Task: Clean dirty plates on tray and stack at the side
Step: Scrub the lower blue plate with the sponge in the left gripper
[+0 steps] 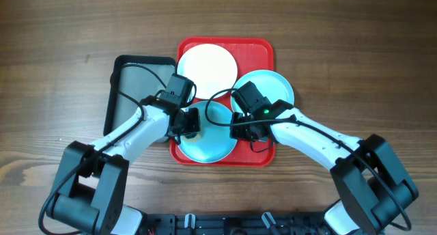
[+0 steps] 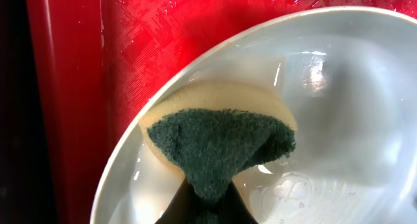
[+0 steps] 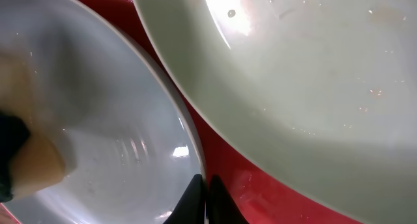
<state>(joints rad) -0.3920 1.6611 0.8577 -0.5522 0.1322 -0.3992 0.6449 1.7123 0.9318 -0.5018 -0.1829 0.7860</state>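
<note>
Dark grey tray (image 1: 126,85) sits at 9 o'clock on the wood surface (image 1: 54,44), right beside the glossy red tray (image 1: 256,50). The left arm (image 1: 130,136) reaches in from 7 o'clock, left fingers (image 2: 195,211) pinching a yellow foam sponge (image 2: 218,136) with a scratchy green pad. It's pressed onto the wet aqua plate (image 1: 208,149) at the tray's 6. The smooth white plate (image 1: 208,67) is at 11. The right arm (image 1: 311,136) comes from 5 o'clock, right fingers (image 3: 195,201) clamped on the wet aqua plate's rim. The second aqua plate (image 1: 276,88) is at 3, overhanging the tray's edge.
</note>
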